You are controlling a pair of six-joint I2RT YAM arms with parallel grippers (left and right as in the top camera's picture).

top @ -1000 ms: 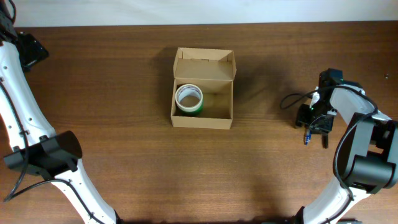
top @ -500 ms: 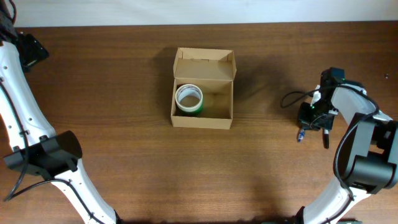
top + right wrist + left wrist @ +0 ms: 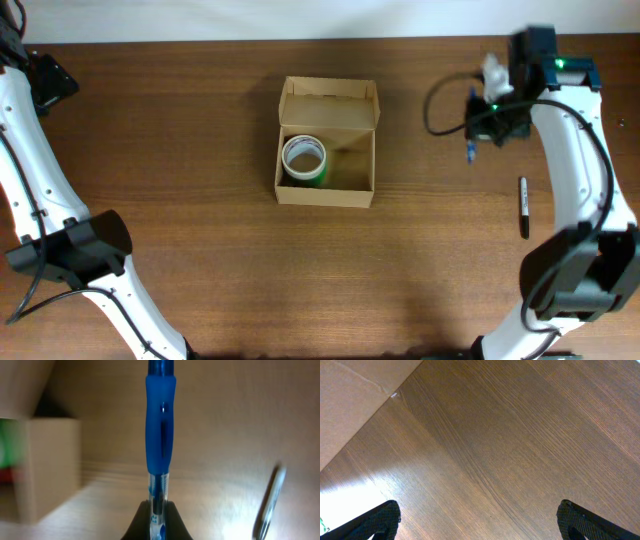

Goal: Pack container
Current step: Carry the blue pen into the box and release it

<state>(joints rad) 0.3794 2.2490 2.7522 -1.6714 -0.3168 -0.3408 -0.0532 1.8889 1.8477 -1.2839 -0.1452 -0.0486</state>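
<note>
**Blue pen gripped above the tabletop, box open with tape inside**

The container (image 3: 350, 165) sits near the middle of the tabletop (image 3: 180, 120), a little toward 12 o'clock. Its flap lid (image 3: 330, 103) stands open on the 12 o'clock side. A tape roll (image 3: 304, 158) with a green side lies flat inside, against the 9 o'clock wall; the rest of the box floor is bare.

The right arm (image 3: 570, 130) reaches to about 2 o'clock of the container. The right jaws are closed on a blue pen (image 3: 469, 150), which hangs off the tabletop at roughly 3 o'clock of the box and well apart from it. In the right wrist view the pen (image 3: 160, 445) runs straight up from between the jaws, with the container (image 3: 50, 470) blurred at 9 o'clock.

A black marker (image 3: 522, 207) lies on the tabletop between 3 and 4 o'clock of the container, near the right arm.

The left arm (image 3: 30, 170) stays at the 9 o'clock edge. The left jaws are spread wide with nothing between them, over bare wood.
</note>
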